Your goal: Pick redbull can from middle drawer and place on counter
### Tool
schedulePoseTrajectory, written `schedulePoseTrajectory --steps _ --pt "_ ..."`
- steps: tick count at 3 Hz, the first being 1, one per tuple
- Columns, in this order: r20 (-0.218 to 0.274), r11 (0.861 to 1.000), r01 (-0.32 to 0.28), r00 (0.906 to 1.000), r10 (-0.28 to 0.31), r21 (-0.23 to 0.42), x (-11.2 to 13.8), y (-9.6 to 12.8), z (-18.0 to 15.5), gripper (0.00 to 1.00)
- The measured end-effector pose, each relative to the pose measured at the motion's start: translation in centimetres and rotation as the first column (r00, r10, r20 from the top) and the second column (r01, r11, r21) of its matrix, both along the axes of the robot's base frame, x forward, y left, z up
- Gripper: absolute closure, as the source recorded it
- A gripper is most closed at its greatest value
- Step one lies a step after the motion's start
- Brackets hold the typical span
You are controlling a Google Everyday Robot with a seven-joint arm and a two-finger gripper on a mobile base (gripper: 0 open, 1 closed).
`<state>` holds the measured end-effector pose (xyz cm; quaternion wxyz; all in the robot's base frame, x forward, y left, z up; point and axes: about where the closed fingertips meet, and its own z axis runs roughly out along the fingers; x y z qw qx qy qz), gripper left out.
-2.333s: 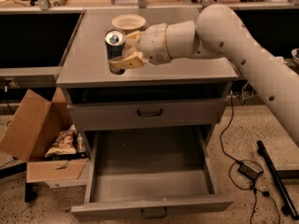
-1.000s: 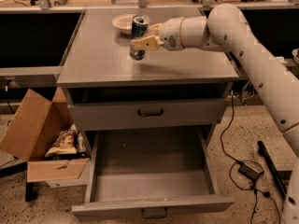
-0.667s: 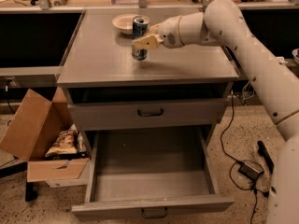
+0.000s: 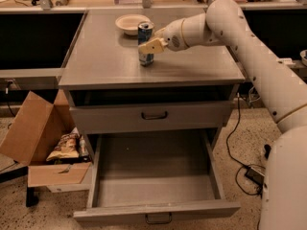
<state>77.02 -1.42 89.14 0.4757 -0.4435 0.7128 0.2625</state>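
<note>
The redbull can (image 4: 145,31), blue and silver, stands upright on the grey counter (image 4: 105,59), just in front of the cream bowl. My gripper (image 4: 147,46) reaches in from the right and is opening around the can's middle. One cream finger (image 4: 152,45) crosses the front of the can; the other is hidden behind it. The middle drawer (image 4: 156,178) is pulled fully open at the bottom of the cabinet and its tray holds nothing.
A cream bowl (image 4: 130,23) sits at the back of the counter. The shallower drawer front (image 4: 153,116) above is closed. An open cardboard box (image 4: 33,138) with a snack bag (image 4: 64,147) stands on the floor at left. Cables (image 4: 240,162) lie at right.
The can was carried from the counter's front left edge to a spot further back by the bowl. Over the last second the can and gripper have hardly moved.
</note>
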Motion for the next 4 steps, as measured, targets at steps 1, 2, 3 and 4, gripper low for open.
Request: schedulePoseTrajectory --steps 1,2,3,4 --pt "0.028 0.999 -0.025 0.9993 0.026 -0.020 0.42 0.15 -0.53 0.63" --pt "0.036 0.999 -0.032 0.9988 0.033 -0.025 0.51 0.18 -0.63 0.40" --pt "0.036 0.999 -0.032 0.9988 0.033 -0.025 0.51 0.19 -0.63 0.15" --pt "0.036 0.999 -0.032 0.9988 0.033 -0.025 0.51 0.19 -0.63 0.00"
